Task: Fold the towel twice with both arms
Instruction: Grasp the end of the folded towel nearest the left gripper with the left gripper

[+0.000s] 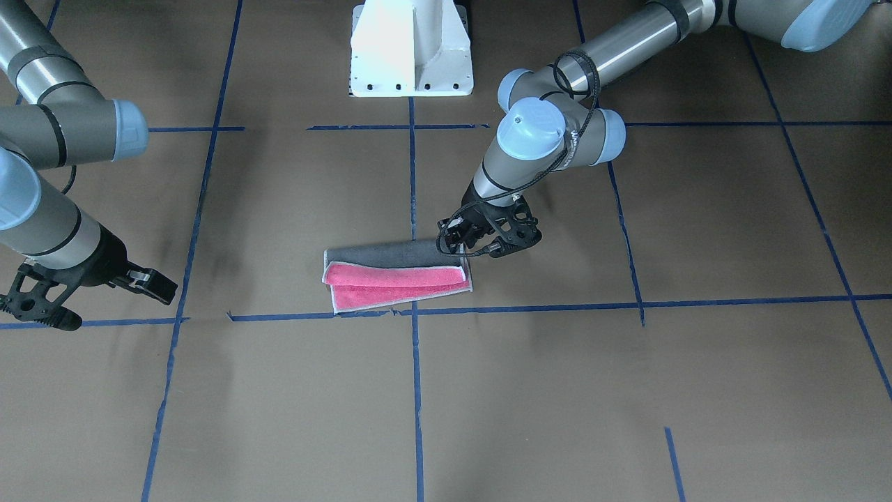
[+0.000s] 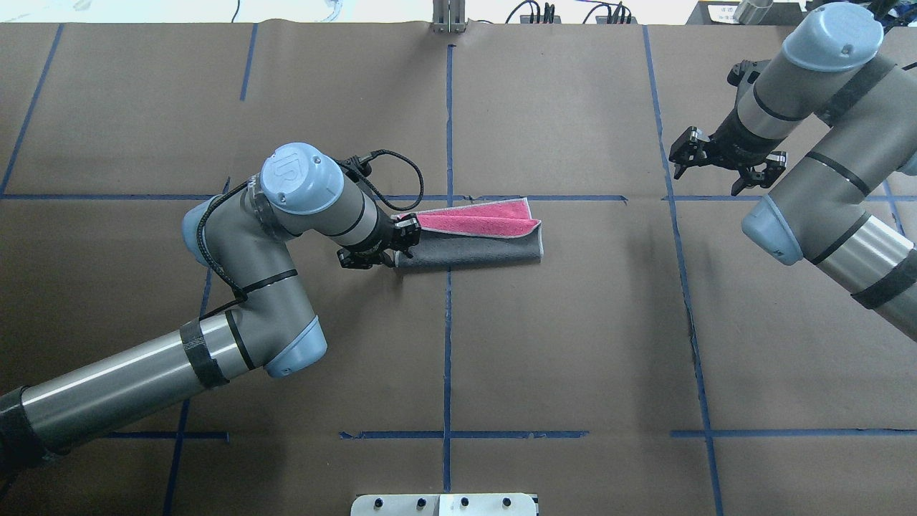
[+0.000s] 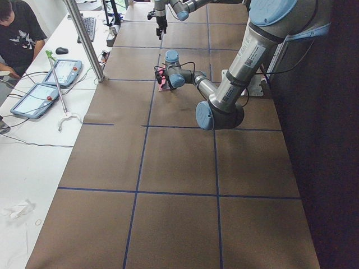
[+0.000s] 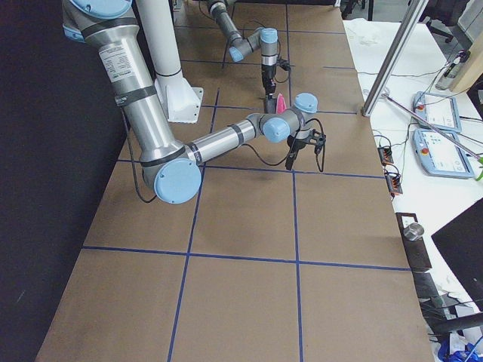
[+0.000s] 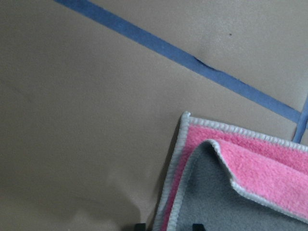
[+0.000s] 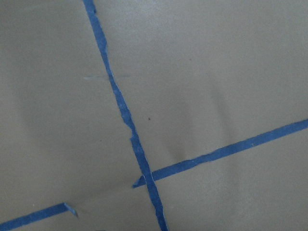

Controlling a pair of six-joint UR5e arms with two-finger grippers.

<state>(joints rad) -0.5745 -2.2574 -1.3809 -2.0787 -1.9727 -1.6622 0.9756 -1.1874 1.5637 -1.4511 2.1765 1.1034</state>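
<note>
The left gripper straddled one end of the towel, jaws parted; the right gripper gaped well away, so a one-armed fold could skew

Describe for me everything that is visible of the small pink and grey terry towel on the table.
The small terry towel, pink-red on one face and grey on the other, has a whitish stitched edge. It lies flat on the brown table, folded into a long strip over a blue tape line. Its layers overlap unevenly, so both colours show. The left gripper is at one short end; whether it pinches the cloth is unclear.
</note>
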